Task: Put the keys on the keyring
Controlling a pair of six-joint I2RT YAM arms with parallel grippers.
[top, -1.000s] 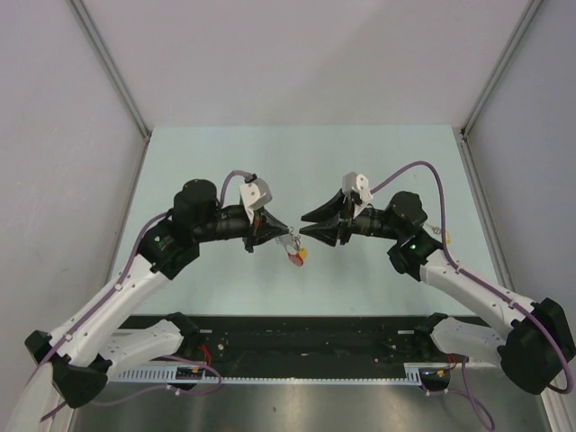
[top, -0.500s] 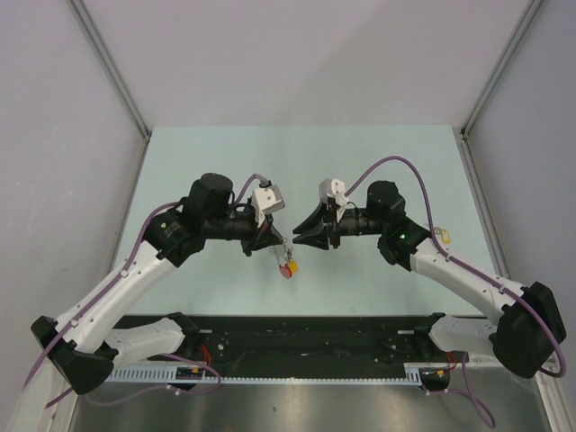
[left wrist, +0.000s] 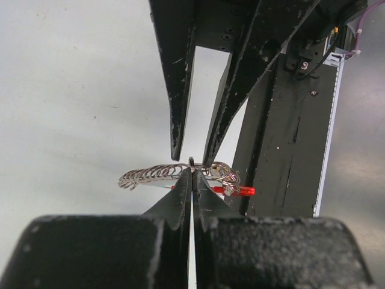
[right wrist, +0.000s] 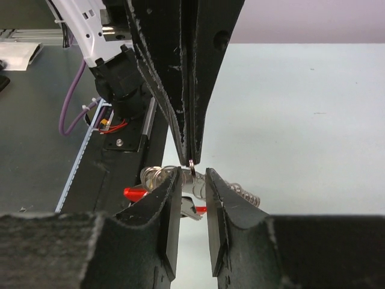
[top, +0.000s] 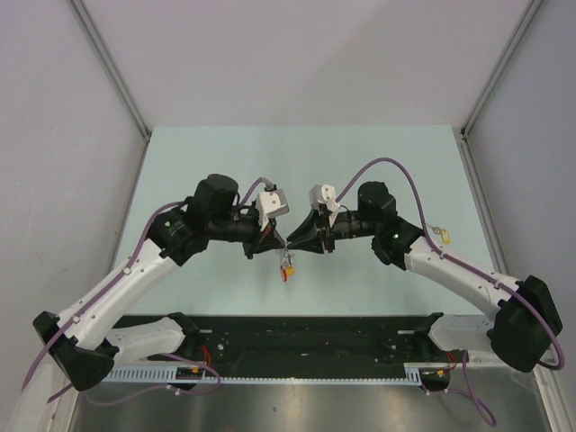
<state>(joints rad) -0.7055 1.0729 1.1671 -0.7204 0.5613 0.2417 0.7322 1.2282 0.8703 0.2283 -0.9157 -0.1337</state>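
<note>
Evidently the two arms have met above the table [top: 225,162] so that one can steady the keyring [left wrist: 191,162] in the air while the other works on it. The left gripper [left wrist: 191,176] is clamped fully shut with only the thin silver loop nipped at its very tip. That leaves the loop standing edge-up and free on both sides, which I judge is meant to give the other tool room to reach it. Below and to either side of that pinch hang the rest of the bundle, a coiled silver chain [left wrist: 150,174] and a red band [left wrist: 237,191], dangling clear of the surface. The right gripper [right wrist: 192,177] faces it tip to tip. Its jaws are parted by a narrow gap and straddle the loop, one pad on each side, and I cannot tell whether either pad touches the metal yet. It grasps nothing. Whether a key already sits on the loop is too small to make out. A small yellow-tagged key [top: 441,235] appears to lie on the table well behind the right gripper, beside its forearm.
</note>
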